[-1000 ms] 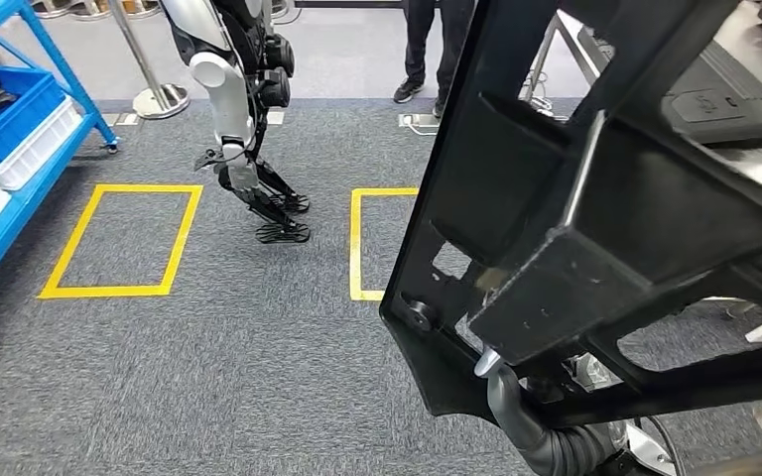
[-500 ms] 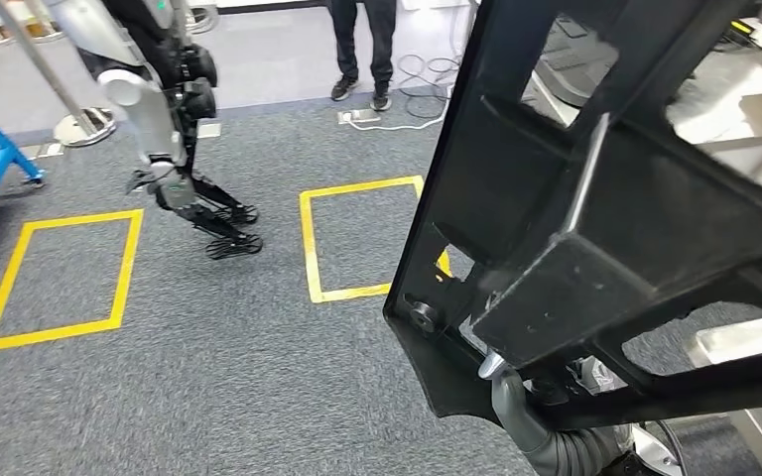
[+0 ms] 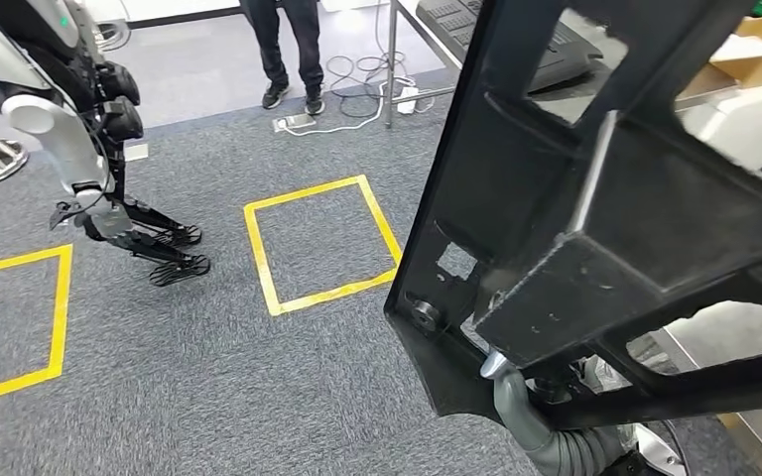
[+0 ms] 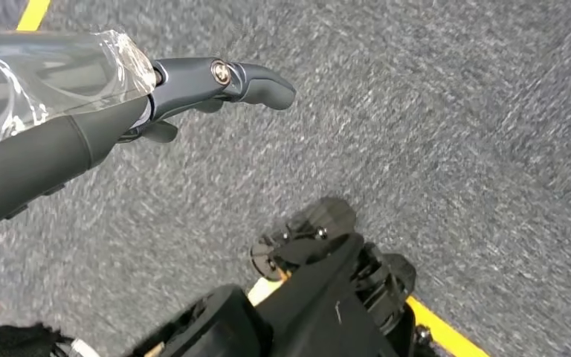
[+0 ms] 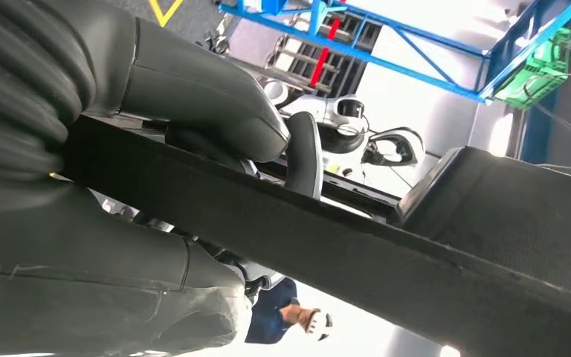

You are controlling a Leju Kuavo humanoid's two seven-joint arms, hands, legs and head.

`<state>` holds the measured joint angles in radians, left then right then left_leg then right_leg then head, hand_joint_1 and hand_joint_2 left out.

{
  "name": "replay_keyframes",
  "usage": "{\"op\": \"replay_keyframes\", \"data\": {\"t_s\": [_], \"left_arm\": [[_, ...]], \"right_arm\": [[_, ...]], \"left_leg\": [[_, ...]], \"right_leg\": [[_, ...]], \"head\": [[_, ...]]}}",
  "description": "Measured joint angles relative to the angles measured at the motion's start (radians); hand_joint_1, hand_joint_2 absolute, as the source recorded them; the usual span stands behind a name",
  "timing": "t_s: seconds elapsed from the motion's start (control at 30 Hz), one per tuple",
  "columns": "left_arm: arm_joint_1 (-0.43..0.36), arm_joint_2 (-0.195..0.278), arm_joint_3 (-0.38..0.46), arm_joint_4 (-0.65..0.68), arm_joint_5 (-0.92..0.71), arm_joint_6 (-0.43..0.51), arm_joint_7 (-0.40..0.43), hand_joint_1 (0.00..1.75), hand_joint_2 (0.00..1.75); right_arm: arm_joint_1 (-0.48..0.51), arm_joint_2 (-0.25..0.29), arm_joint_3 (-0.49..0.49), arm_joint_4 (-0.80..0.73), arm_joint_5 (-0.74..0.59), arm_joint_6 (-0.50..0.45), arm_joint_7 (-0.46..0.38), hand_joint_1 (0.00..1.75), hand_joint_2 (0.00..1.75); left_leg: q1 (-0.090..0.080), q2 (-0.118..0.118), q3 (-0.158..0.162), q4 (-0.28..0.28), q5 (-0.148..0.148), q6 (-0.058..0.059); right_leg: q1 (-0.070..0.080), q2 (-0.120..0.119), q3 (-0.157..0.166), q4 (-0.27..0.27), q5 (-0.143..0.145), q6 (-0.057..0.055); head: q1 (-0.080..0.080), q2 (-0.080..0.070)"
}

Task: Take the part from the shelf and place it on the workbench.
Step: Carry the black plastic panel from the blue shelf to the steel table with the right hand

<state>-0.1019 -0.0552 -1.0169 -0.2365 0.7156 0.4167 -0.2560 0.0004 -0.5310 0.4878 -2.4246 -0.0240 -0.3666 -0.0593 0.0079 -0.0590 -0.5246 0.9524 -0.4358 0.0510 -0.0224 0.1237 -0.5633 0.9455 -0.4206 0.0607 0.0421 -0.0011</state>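
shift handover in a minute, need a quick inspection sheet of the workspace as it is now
surface: grey carpet with yellow taped squares; workbench edge at right
job's things: black part carried, off the shelf, not yet on the bench
clutter: cardboard box, white item and another black item on the tables at right
hands: right hand grips the part's edge; left hand holds nothing
cables: white cables on the floor by a person's feet
surroundings: another humanoid robot standing left
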Motion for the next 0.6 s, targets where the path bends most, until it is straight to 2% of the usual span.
{"op": "replay_keyframes", "data": {"t_s": [0.03,0.1,0.13,0.17,0.2,0.23,0.27,0.33,0.37,0.4,0.43,0.47,0.5,0.57,0.6], "left_arm": [[-0.001,0.0,0.0,0.0,0.0,0.0,0.0,0.0,1.75],[-0.001,-0.001,0.0,0.0,0.0,0.0,0.0,0.0,1.75],[0.001,-0.001,0.0,0.0,0.0,0.0,0.0,0.0,1.75],[0.002,-0.001,0.0,0.0,0.0,0.0,0.001,0.0,1.75],[0.003,-0.001,0.0,0.0,0.0,0.0,0.002,0.0,1.75],[0.003,-0.001,0.0,0.0,0.0,0.0,0.003,0.0,1.75],[0.001,-0.001,0.0,0.0,0.0,0.0,0.004,0.0,1.75],[-0.002,-0.001,0.0,0.0,0.0,0.0,0.004,0.0,1.75],[-0.003,-0.001,0.0,0.0,0.001,0.0,0.004,0.0,1.75],[-0.003,-0.001,0.0,0.0,0.002,0.0,0.005,0.0,1.75],[-0.003,-0.001,0.0,0.0,0.003,0.0,0.005,0.0,1.75],[-0.003,-0.001,0.0,0.0,0.004,0.0,0.005,0.0,1.75],[-0.003,-0.001,0.0,0.0,0.004,0.0,0.005,0.0,1.75],[-0.004,-0.001,0.0,0.0,0.004,0.0,0.005,0.0,1.75],[-0.002,-0.001,0.0,0.0,0.005,0.0,0.005,0.0,1.75]], "right_arm": [[0.0,0.0,-0.001,0.0,0.0,0.0,0.0,1.75,1.75],[-0.002,-0.001,-0.004,0.0,0.0,0.0,0.0,1.75,1.75],[-0.002,-0.002,-0.004,0.0,0.0,0.0,0.0,1.75,1.75],[-0.002,-0.002,-0.005,0.0,0.0,0.0,0.001,1.75,1.75],[-0.002,-0.002,-0.005,0.0,0.0,0.0,0.001,1.75,1.75],[-0.002,-0.002,-0.005,0.0,0.0,0.0,0.001,1.75,1.75],[-0.002,-0.002,-0.005,0.0,-0.001,0.0,0.002,1.75,1.75],[-0.002,-0.002,-0.006,0.0,-0.002,0.0,0.002,1.75,1.75],[-0.002,-0.002,-0.007,-0.001,-0.003,0.0,0.002,1.75,1.75],[-0.003,-0.002,-0.008,-0.001,-0.004,0.0,0.002,1.75,1.75],[-0.003,-0.002,-0.008,-0.001,-0.005,0.0,0.003,1.75,1.75],[-0.003,-0.002,-0.009,-0.002,-0.006,0.0,0.003,1.75,1.75],[-0.003,-0.003,-0.009,-0.002,-0.007,0.0,0.003,1.75,1.75],[-0.004,-0.003,-0.01,-0.003,-0.007,0.001,0.003,1.75,1.75],[-0.004,-0.003,-0.011,-0.003,-0.007,0.001,0.003,1.75,1.75]], "left_leg": [[0.0,0.012,0.0,-0.003,0.003,0.007],[-0.003,0.04,0.001,-0.005,0.005,0.017],[-0.006,0.055,0.0,-0.005,0.004,0.02],[-0.008,0.07,-0.001,-0.005,0.004,0.021],[-0.011,0.084,-0.002,-0.005,0.003,0.022],[-0.012,0.098,-0.003,-0.005,0.003,0.022],[-0.013,0.11,-0.002,-0.005,0.002,0.022],[-0.017,0.13,0.003,-0.004,-0.001,0.018],[-0.019,0.139,0.005,-0.004,-0.003,0.014],[-0.021,0.147,0.008,-0.003,-0.004,0.01],[-0.021,0.156,0.01,-0.004,-0.005,0.004],[-0.02,0.166,0.011,-0.004,-0.005,-0.001],[-0.018,0.163,0.011,0.001,-0.01,-0.008],[-0.013,0.126,-0.011,0.056,-0.048,-0.02],[-0.01,0.099,-0.038,0.118,-0.082,-0.025]], "right_leg": [[0.0,-0.024,-0.011,0.022,-0.014,0.003],[0.002,-0.086,-0.062,0.135,-0.078,0.007],[0.002,-0.102,-0.098,0.213,-0.114,0.009],[0.002,-0.108,-0.128,0.278,-0.14,0.01],[0.002,-0.11,-0.143,0.311,-0.147,0.011],[0.002,-0.112,-0.136,0.3,-0.134,0.01],[0.002,-0.118,-0.105,0.246,-0.105,0.008],[0.008,-0.164,-0.014,0.089,-0.046,0.002],[0.012,-0.185,0.016,0.034,-0.03,-0.002],[0.017,-0.199,0.03,0.007,-0.023,-0.007],[0.02,-0.197,0.03,0.002,-0.023,-0.011],[0.02,-0.183,0.027,0.0,-0.019,-0.017],[0.019,-0.173,0.026,-0.001,-0.016,-0.022],[0.013,-0.151,0.024,-0.005,-0.008,-0.033],[0.011,-0.141,0.022,-0.005,-0.006,-0.036]], "head": [[0.0,0.0],[0.001,0.0],[0.001,0.0],[0.001,0.0],[0.001,0.0],[0.001,0.0],[0.001,0.0],[0.0,0.0],[0.0,0.0],[0.0,0.0],[-0.001,0.0],[-0.001,0.0],[-0.001,0.0],[-0.001,0.0],[-0.002,0.0]]}}
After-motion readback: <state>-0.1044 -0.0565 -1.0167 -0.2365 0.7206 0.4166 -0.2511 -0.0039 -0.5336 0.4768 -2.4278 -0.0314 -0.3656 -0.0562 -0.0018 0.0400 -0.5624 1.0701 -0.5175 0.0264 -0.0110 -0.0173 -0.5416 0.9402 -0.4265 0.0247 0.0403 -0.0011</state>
